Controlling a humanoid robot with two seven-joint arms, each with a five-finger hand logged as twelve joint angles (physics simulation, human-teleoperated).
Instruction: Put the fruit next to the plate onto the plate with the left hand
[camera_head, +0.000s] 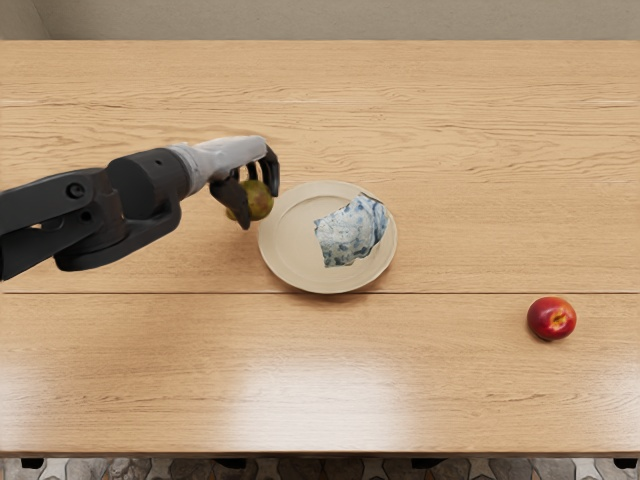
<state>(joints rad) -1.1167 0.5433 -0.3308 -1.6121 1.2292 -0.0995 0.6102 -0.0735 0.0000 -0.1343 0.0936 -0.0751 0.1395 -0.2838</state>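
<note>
A yellow-green fruit (259, 200) is being gripped by the left robot hand (241, 172), just beside the plate (290, 248) on the counter (300, 380). If released early, it is likely being dropped short; the blue pattern (350, 230) is the plate's own decoration.

My left hand (245, 176) is pale grey with black fingers (272, 172). The round yellow-green fruit (260, 200) shows brownish mottling. The round cream ceramic plate (292, 252) carries a blue-and-white marbled patch (350, 231) toward its two o'clock. The small round red apple (551, 318) has a yellowish fleck. The honey-toned wooden table (320, 380) is grain-streaked.
</note>
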